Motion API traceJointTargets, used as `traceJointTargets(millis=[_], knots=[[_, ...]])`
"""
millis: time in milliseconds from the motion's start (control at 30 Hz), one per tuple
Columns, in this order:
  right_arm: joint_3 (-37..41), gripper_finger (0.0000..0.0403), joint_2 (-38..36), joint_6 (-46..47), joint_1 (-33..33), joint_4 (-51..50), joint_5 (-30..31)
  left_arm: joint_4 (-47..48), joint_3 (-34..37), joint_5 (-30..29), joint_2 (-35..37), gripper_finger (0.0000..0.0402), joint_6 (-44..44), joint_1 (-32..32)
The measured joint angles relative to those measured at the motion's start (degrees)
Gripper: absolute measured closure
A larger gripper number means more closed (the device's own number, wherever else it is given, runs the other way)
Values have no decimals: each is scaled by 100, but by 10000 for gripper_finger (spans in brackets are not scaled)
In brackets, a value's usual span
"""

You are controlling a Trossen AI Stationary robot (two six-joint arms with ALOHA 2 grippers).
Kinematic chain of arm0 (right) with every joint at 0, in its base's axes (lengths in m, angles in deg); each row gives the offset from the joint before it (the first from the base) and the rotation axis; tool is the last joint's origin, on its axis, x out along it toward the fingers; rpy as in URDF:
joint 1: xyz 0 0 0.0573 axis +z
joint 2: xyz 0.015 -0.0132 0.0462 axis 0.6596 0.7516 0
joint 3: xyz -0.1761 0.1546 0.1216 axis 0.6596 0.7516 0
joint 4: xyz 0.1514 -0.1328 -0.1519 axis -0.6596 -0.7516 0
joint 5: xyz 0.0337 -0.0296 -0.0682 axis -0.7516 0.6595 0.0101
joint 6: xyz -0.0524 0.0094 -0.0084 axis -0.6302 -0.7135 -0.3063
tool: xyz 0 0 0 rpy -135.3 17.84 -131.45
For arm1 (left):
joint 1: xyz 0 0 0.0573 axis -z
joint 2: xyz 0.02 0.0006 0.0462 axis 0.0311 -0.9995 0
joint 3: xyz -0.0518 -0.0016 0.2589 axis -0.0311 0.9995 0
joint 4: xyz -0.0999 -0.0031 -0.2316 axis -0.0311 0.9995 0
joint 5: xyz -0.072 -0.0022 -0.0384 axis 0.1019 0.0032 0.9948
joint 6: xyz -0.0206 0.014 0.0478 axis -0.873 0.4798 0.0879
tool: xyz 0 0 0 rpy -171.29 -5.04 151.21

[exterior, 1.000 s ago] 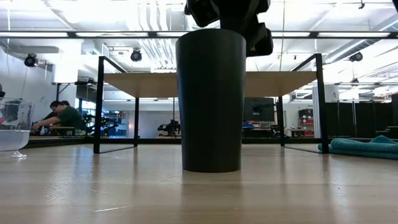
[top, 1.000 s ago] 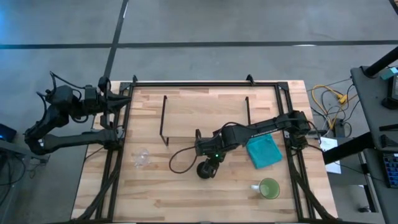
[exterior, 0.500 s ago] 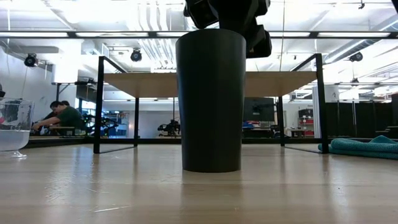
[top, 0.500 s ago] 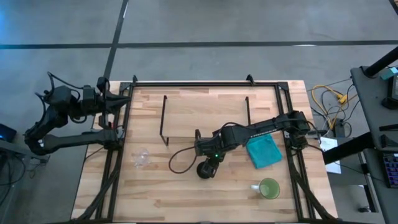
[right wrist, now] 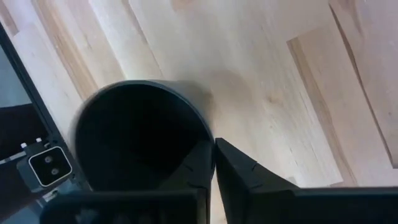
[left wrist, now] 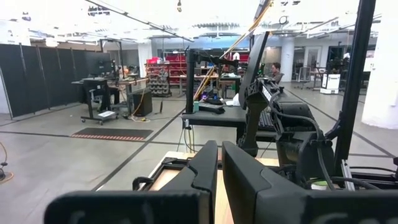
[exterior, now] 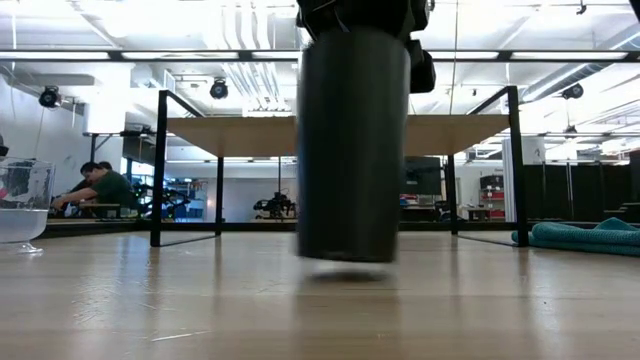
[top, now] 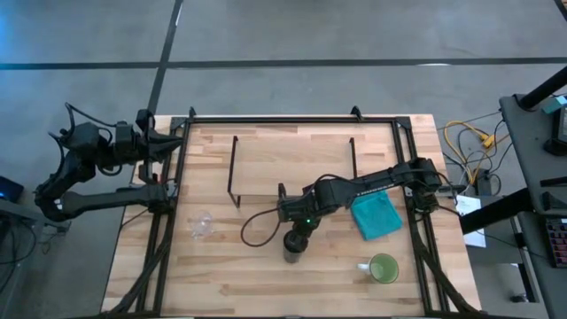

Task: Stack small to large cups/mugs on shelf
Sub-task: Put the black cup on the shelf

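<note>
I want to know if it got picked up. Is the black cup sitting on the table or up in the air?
Up in the air. The black cup hangs above the table, a gap under it, gripped by the right end effector.

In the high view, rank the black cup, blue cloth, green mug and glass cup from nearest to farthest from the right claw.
1. Black cup: gripped by the right claw and lifted off the table.
2. Blue cloth: toward the right arm's base.
3. Green mug and glass cup: on opposite sides, too close to call; both clearly beyond the cloth.
</note>
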Motion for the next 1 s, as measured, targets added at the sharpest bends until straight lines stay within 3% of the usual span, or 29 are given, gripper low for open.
traceJointTargets(millis=[233, 367, 533, 733, 1000], knots=[[-729, 394, -79, 61, 0, -485, 0, -9, -4, 0, 42, 391, 1, 0], [-1603, 394, -84, -70, -39, -1523, 155, 8, -7, -2, 39, 391, 0, 0], [-2737, 394, -102, -80, -159, -3147, 894, -3, -9, -2, 39, 391, 1, 0], [-3279, 394, -430, -331, -467, -3056, 1407, -2, -14, -2, 7, 391, -1, 0], [-3141, 394, -838, -758, -1153, -3061, 1804, -1, -4, -2, 1, 391, -1, 1]])
